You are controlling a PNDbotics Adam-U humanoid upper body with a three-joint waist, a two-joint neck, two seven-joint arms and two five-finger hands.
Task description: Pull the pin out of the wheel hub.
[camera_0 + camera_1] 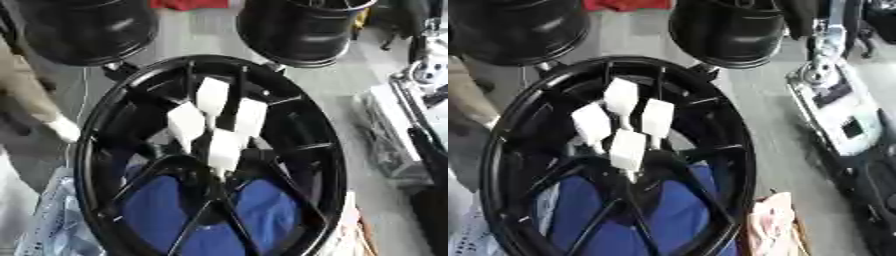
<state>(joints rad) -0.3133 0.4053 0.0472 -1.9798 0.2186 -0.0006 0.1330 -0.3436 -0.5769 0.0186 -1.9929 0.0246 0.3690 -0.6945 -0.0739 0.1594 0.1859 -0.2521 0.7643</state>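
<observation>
A large black wheel (pixel 210 155) fills the middle of both views, seen face-on with its spokes spreading from the hub (pixel 214 150). Four white block-headed pins (pixel 213 95) stand in the hub, grouped close together in a diamond: one at the far side, one on each flank, and one nearest the camera (pixel 223 149). Each white head sits on a thin pale stem that runs down into the hub. All four appear seated; none is lifted clear.

Blue cloth (pixel 262 212) shows through the spokes in the near half of the wheel. Two more black rims (pixel 302 27) stand beyond the wheel, one at the far left and one at the far right, on a grey floor (pixel 197 35). A red item (pixel 188 4) lies at the far edge between them. The white and grey right robot hand is to the right of the wheel.

The left robot hand does not appear in either view, so its state cannot be reported.
</observation>
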